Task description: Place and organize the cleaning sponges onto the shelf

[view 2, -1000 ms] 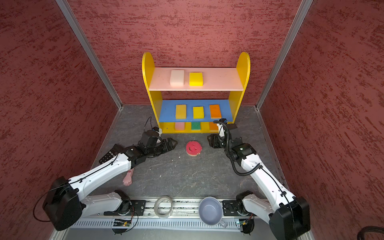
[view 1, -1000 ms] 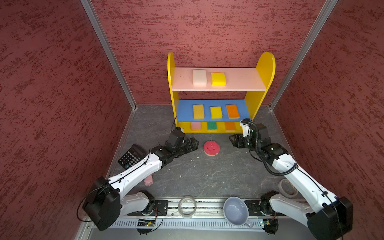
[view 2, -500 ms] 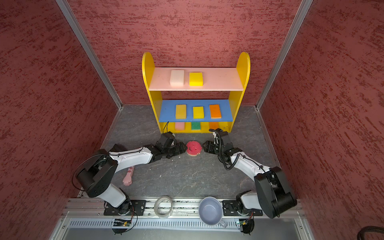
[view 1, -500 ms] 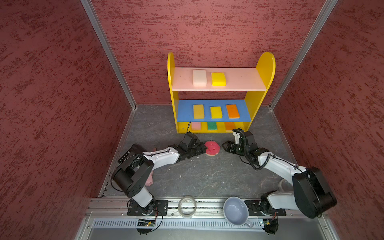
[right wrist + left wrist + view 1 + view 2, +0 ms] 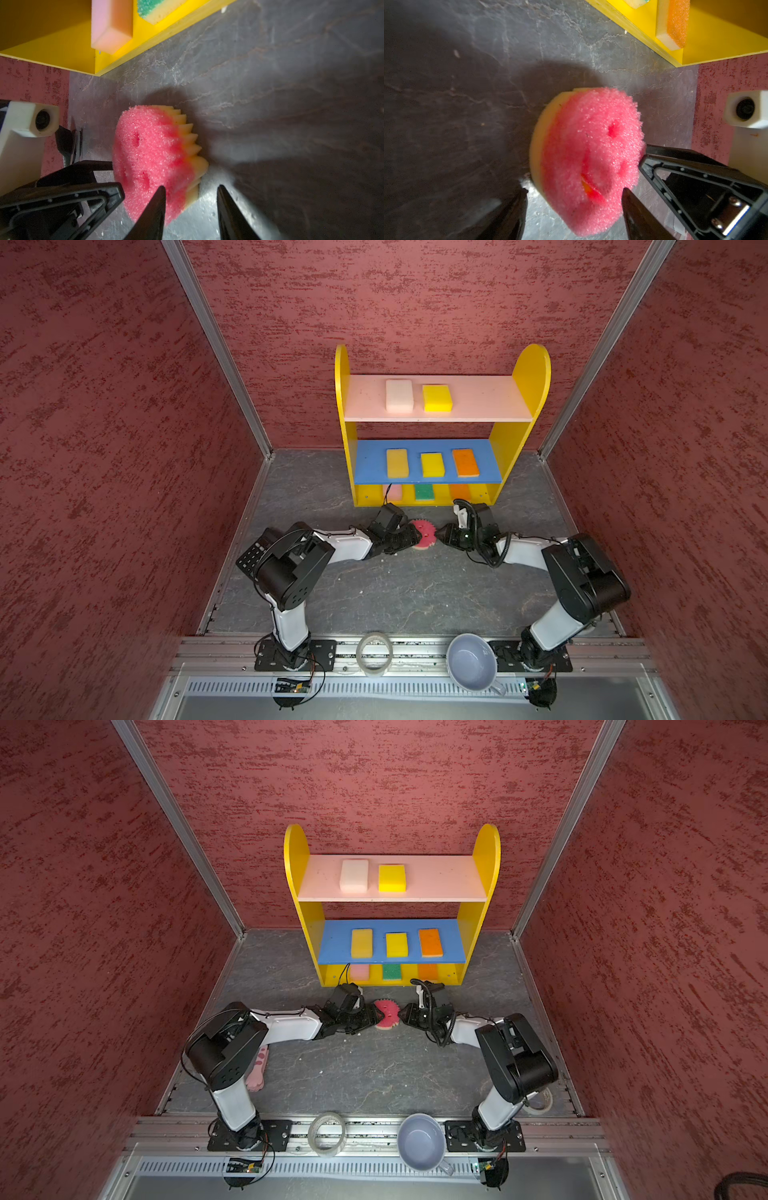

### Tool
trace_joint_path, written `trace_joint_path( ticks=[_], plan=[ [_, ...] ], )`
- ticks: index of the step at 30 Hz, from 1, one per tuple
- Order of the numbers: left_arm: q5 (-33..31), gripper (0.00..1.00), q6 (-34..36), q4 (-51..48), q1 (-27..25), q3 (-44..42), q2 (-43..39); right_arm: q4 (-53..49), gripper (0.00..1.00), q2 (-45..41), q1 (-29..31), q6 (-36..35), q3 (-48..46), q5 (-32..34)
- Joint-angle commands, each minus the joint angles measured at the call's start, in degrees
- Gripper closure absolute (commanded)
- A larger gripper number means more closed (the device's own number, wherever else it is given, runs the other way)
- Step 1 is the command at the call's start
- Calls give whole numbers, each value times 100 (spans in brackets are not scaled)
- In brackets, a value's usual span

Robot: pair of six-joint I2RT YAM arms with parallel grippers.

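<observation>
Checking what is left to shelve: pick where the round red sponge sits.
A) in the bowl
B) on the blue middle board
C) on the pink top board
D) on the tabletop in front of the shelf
D: the round red sponge sits on the tabletop before the shelf.

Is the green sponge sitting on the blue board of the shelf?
No, the green sponge lies on the yellow base, beneath the blue board.

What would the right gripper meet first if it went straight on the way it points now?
The round smiley sponge: its edge lies between the fingertips of the right gripper; just beyond is the left gripper.
</observation>
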Motion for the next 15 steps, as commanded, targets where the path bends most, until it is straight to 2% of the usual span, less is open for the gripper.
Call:
trace_joint_path(
  ticks=[1, 6, 8, 11, 13, 15],
  plan=[
    [177, 33, 22, 80, -133, 157, 210, 394, 70, 121, -16, 265, 91, -179],
    [308, 43, -15, 159, -246, 229, 370, 392, 74, -4, -16, 317, 9, -170],
    [294, 45, -18, 160, -290, 239, 370, 435, 70, -77, -17, 355, -37, -180],
    [315, 45, -40, 176, -351, 256, 364, 398, 71, -66, -12, 338, -27, -210],
    [324, 45, -57, 191, -414, 272, 333, 433, 77, -55, -7, 371, -67, -204],
    [319, 45, -41, 169, -475, 299, 323, 504, 88, -64, 0, 426, -119, -239]
  ],
)
